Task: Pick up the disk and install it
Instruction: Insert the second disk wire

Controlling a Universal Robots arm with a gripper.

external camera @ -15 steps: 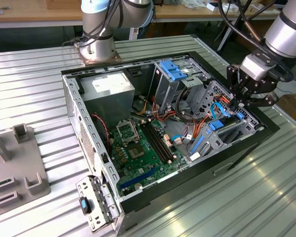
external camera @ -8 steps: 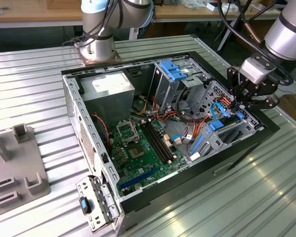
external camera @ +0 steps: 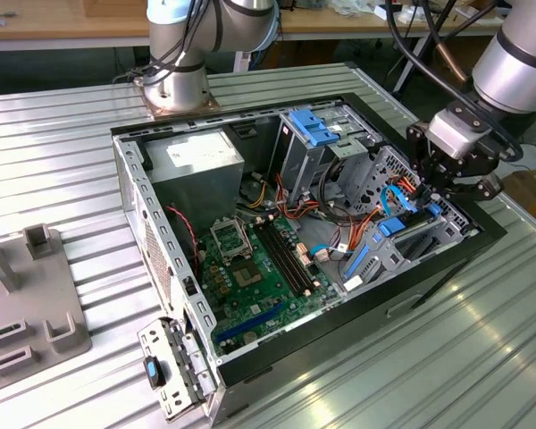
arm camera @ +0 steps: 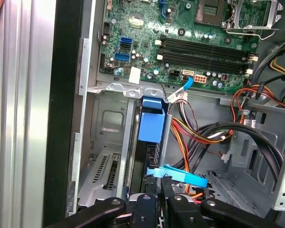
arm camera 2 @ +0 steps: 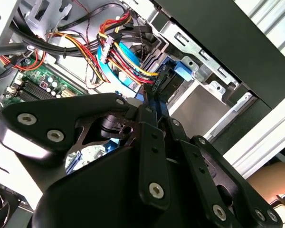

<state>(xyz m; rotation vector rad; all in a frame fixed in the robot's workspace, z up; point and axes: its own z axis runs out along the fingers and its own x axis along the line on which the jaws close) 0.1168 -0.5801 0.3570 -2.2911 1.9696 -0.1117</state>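
Blue rails frame the disk [arm camera: 149, 124], which stands on edge in the drive bay at the front of the open computer case [external camera: 429, 268], at about three o'clock in the exterior view. My hand [external camera: 453, 170] sits directly over it, fingers pressed together on its upper edge, so I judge I am pinching at most a thin part there, not the disk's body. It looks stiff, fairly heavy and shock-sensitive; the plastic rails seem the safest hold. Its long axis runs down into the bay, toward the motherboard [arm camera: 190, 42].
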